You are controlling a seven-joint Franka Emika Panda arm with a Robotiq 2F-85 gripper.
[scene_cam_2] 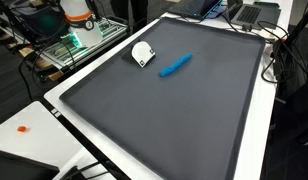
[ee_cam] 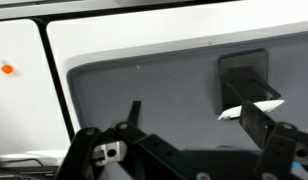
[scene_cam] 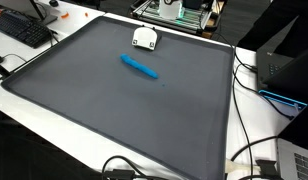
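A blue marker-like stick (scene_cam: 140, 67) lies on a dark grey mat (scene_cam: 114, 110), also seen in the other exterior view (scene_cam_2: 175, 66). A small white object (scene_cam: 144, 38) sits near the mat's edge by the robot base (scene_cam_2: 142, 53). In the wrist view my gripper (ee_cam: 189, 105) is open and empty above the mat. A white tip (ee_cam: 229, 113) pokes out beside its right finger; I cannot tell what it is. The gripper itself does not show in the first exterior view.
The mat (scene_cam_2: 164, 120) covers a white table (scene_cam_2: 34, 115). A small orange spot (scene_cam_2: 22, 128) lies on the table, also in the wrist view (ee_cam: 6, 68). A keyboard (scene_cam: 22, 30), cables (scene_cam: 249, 160) and a laptop (scene_cam: 289, 75) ring the table.
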